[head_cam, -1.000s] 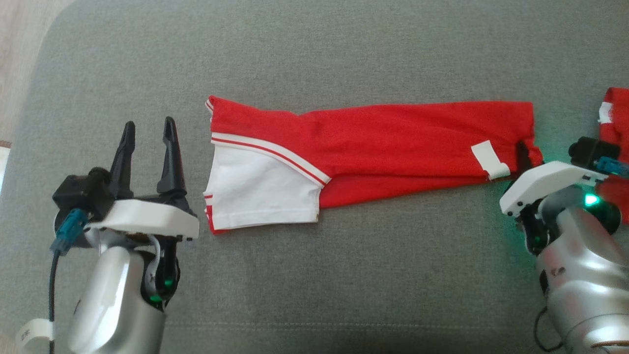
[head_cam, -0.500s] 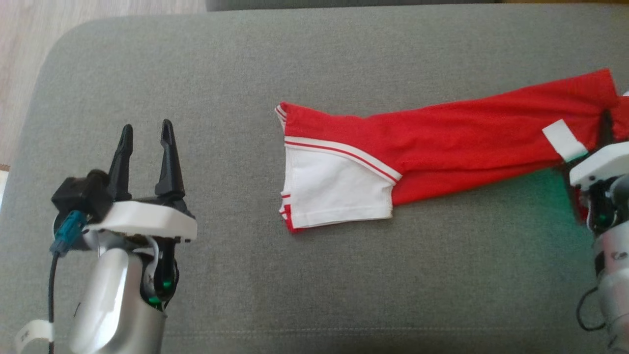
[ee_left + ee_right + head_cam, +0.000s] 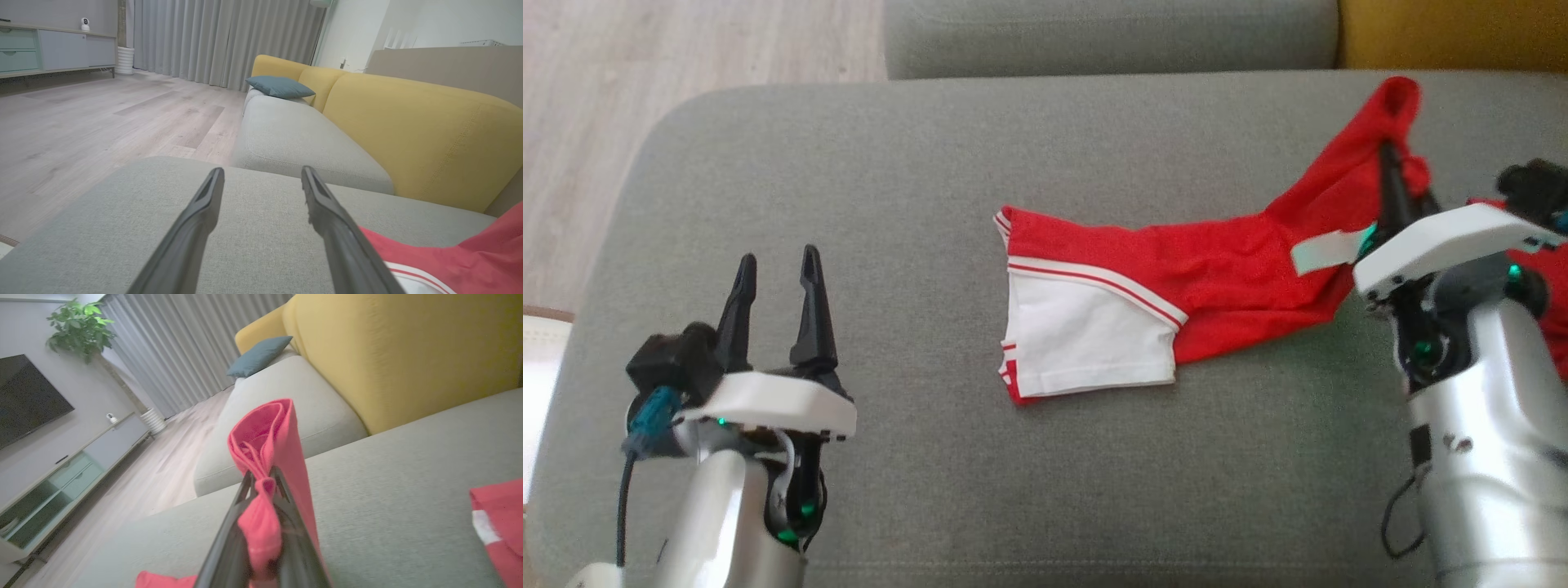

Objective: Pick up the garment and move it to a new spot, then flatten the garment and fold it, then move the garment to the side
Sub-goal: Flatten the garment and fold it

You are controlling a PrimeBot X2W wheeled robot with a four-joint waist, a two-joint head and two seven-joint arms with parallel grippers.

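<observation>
Head view: the garment (image 3: 1217,261) lies on the grey seat cushion (image 3: 931,163), with its white panel at the left end. The right gripper (image 3: 1388,163) pinches the right end. That end lay flat 0.5 s ago and now rises in a peak. The left gripper (image 3: 778,260) stays spread at near left, apart from the cloth.

Left wrist view: the 2 fingers (image 3: 196,228) are spread above the cushion, and the garment lies to their right.

Right wrist view: the gripper is pressed together on a red fold. A second red cloth (image 3: 498,522) lies to the right.
</observation>
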